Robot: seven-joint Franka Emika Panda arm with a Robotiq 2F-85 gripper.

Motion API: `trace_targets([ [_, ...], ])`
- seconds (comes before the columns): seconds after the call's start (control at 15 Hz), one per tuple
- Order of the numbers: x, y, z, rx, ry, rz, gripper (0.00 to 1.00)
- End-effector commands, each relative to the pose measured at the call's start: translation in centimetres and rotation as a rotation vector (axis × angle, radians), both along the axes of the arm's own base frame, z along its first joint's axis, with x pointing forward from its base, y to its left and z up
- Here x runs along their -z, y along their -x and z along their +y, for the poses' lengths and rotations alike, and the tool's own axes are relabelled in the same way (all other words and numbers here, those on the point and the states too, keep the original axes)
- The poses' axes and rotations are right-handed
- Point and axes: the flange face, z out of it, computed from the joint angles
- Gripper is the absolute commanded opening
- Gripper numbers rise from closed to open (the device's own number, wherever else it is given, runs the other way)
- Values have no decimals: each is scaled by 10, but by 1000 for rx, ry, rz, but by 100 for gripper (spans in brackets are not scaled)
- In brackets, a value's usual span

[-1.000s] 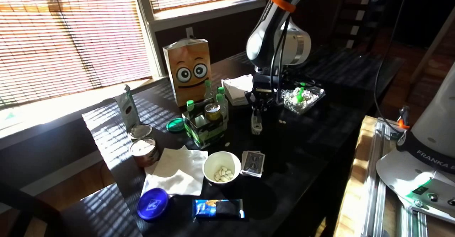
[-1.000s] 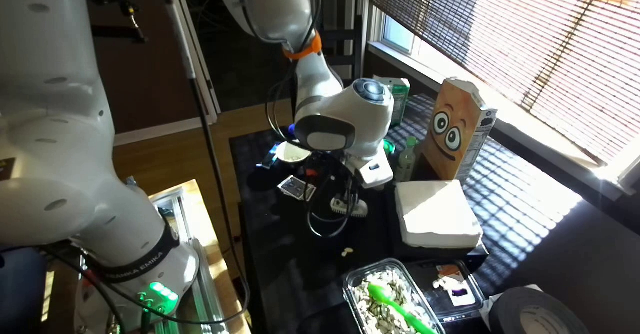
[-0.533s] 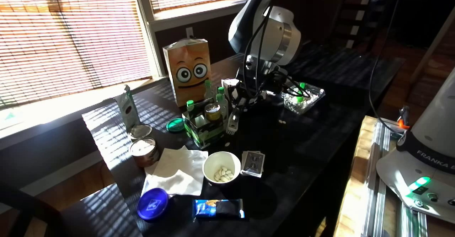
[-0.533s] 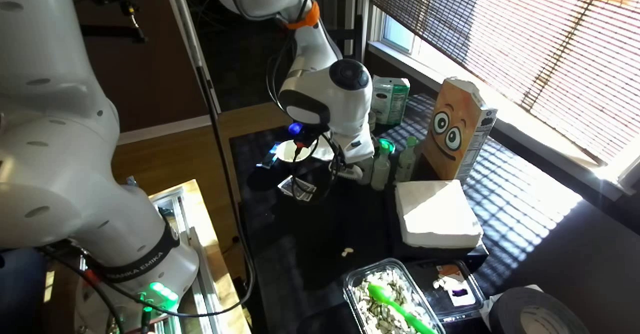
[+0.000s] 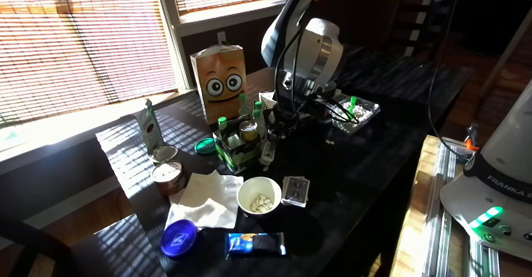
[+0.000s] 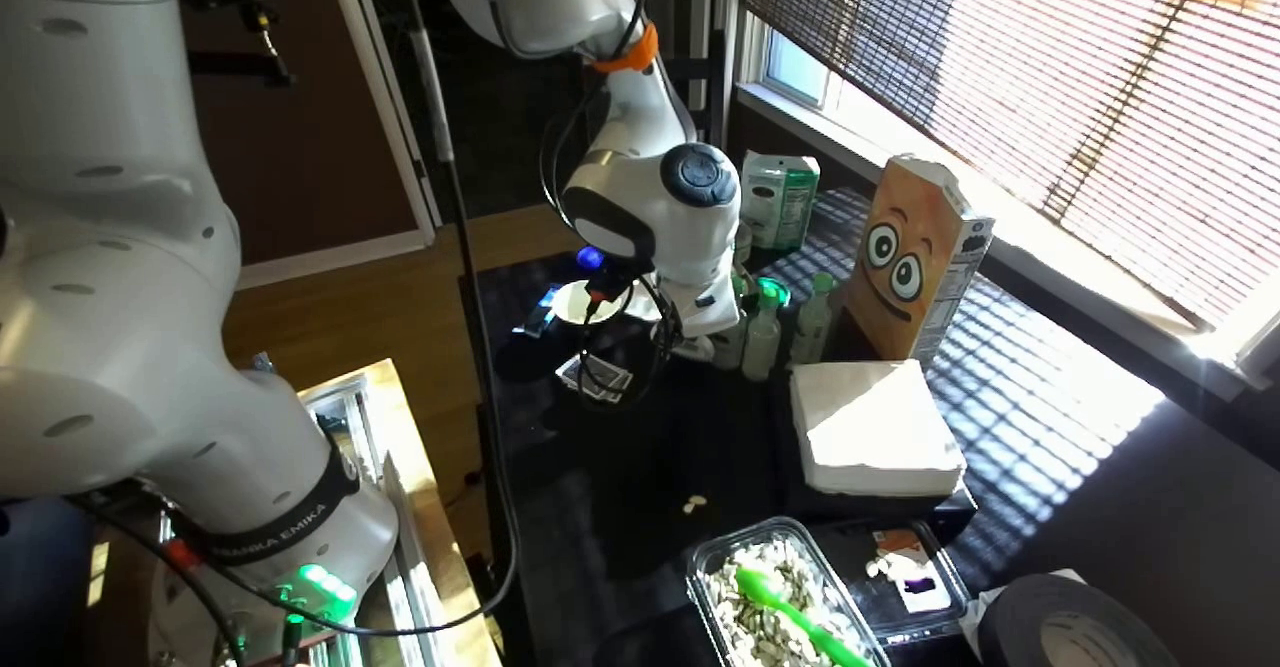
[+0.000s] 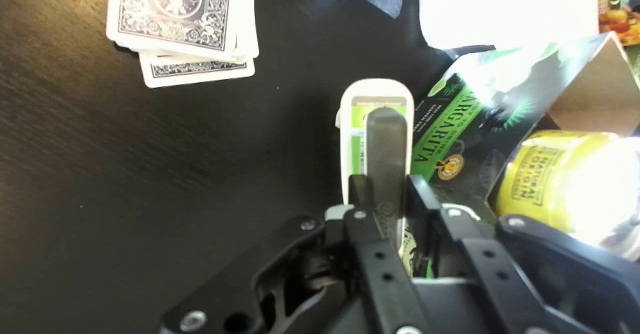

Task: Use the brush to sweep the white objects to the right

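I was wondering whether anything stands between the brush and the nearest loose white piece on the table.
Nothing visible does. In an exterior view the white piece lies just past the end of the brush, which the gripper holds. The bottle carton is close alongside, not between them.

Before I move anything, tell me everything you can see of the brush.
The brush is oblong with a rounded end, a white rim, a green-and-white label and a dark grey, plastic-looking handle. It is held handle up beside the carton; pale bristles show below in an exterior view. The claw grips the handle. Whether the brush touches carton or table, I cannot tell.
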Motion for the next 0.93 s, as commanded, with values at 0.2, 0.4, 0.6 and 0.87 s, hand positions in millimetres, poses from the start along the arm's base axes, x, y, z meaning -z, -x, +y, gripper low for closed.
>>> trace_targets([
  [0.2, 16, -15, 11, -11, -41, -3, 6],
  [0.4, 27, -15, 12, -15, -45, 18, 6],
  [0.6, 36, -17, 13, -18, -50, 32, 6],
  [0.87, 41, -8, 3, -68, -11, 77, 6],
])
